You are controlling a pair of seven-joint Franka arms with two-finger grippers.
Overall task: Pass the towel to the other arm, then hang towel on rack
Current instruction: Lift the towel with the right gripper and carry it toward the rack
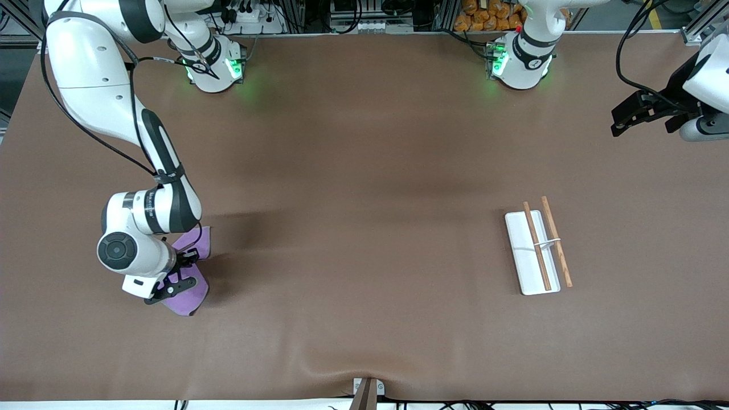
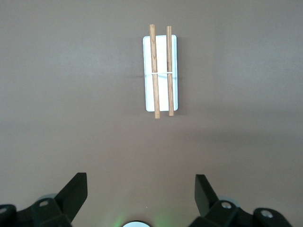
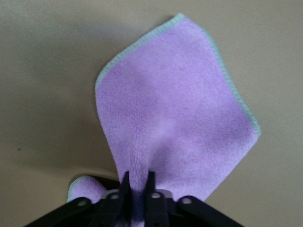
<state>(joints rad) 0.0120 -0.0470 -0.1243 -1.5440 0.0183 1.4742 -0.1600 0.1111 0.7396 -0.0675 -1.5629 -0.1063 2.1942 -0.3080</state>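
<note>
The lilac towel (image 1: pixel 192 296) is at the right arm's end of the table, pinched by my right gripper (image 1: pixel 181 266), which is shut on a fold of it. In the right wrist view the towel (image 3: pixel 175 118) spreads out from the right gripper (image 3: pixel 138 177) over the brown table; whether its lower part touches the table I cannot tell. The rack (image 1: pixel 521 245), a white base with two wooden rods, lies toward the left arm's end. My left gripper (image 1: pixel 619 121) waits open and empty, up in the air near that end. The left wrist view looks past the left gripper (image 2: pixel 141 182) down at the rack (image 2: pixel 161 94).
The brown mat (image 1: pixel 364 199) covers the whole table. The two arm bases (image 1: pixel 213 68) (image 1: pixel 521 62) stand along its edge farthest from the front camera. A small metal bracket (image 1: pixel 367 392) sits at the edge nearest that camera.
</note>
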